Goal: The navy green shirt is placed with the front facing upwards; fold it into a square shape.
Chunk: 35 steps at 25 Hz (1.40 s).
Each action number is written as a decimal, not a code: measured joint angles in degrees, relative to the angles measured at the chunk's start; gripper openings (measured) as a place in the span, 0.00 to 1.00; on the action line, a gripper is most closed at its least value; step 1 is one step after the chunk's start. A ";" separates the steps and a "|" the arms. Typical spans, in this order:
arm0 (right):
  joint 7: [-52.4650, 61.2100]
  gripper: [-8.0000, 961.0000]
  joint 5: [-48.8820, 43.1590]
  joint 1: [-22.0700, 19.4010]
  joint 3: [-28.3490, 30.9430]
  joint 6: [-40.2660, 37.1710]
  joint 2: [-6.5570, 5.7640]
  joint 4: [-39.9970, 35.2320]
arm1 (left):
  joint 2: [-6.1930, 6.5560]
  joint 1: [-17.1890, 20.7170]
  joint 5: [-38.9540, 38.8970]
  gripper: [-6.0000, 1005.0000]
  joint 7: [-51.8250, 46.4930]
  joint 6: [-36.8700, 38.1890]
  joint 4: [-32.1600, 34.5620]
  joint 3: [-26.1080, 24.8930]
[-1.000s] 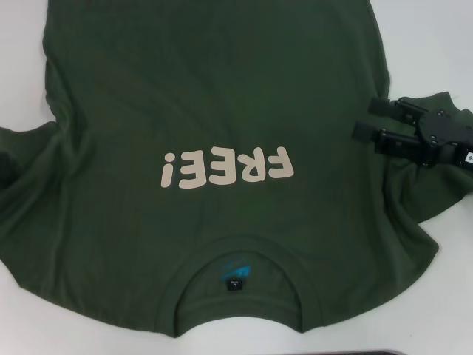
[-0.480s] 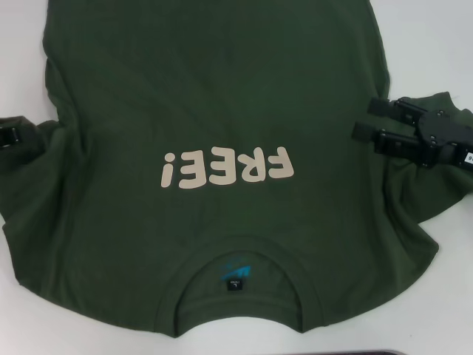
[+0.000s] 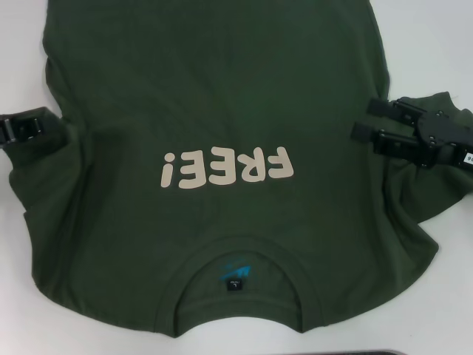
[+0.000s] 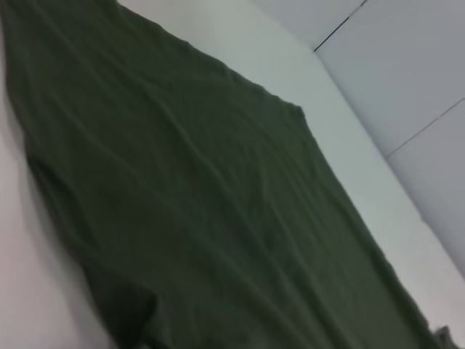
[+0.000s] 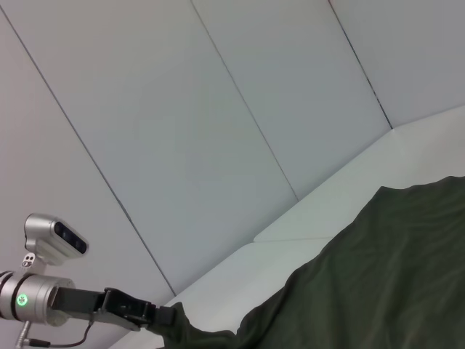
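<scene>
Two pincers at shirt [image 3: 222, 96] sleeves, left pincer [image 3: 55, 124] grip unclear, right pincer [image 3: 362, 120] spread wide

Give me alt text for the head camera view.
A navy green shirt lies face up on a white table, its "FREE!" print upside down. The left tool reaches its left sleeve; the open right tool sits over its right sleeve.

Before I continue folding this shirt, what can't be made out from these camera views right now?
- Navy green shirt: its hem is cut off by the head view's top edge.
- Left sleeve: covered by the left gripper and bunched cloth; whether the cloth is pinched is hidden.
- Right sleeve: partly covered by the right gripper.
- Neck label: print too small to read.
- Left wrist view: cloth, table and wall panels, no fingers.
</scene>
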 joint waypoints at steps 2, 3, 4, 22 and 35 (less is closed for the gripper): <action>-0.01 0.95 0.00 0.00 0.00 0.00 0.00 0.00 | -0.01 -0.10 -0.95 0.02 -0.05 -0.03 -1.05 -0.05; -0.02 0.95 0.00 0.00 0.00 0.00 0.00 0.00 | -0.01 -0.12 -1.33 0.03 -0.05 -0.03 -1.35 0.01; -0.02 0.95 0.00 0.01 0.00 0.00 0.00 0.00 | -0.01 -0.14 -1.61 0.03 -0.06 -0.04 -1.58 0.09; 0.29 0.95 0.00 0.50 0.50 0.19 -0.09 0.00 | 0.96 1.83 -0.40 0.03 0.29 -12.21 -0.36 -0.05; 0.53 0.95 0.00 0.62 1.26 0.11 -0.01 0.00 | 0.58 3.09 -0.32 0.03 -0.05 -19.56 2.28 -0.49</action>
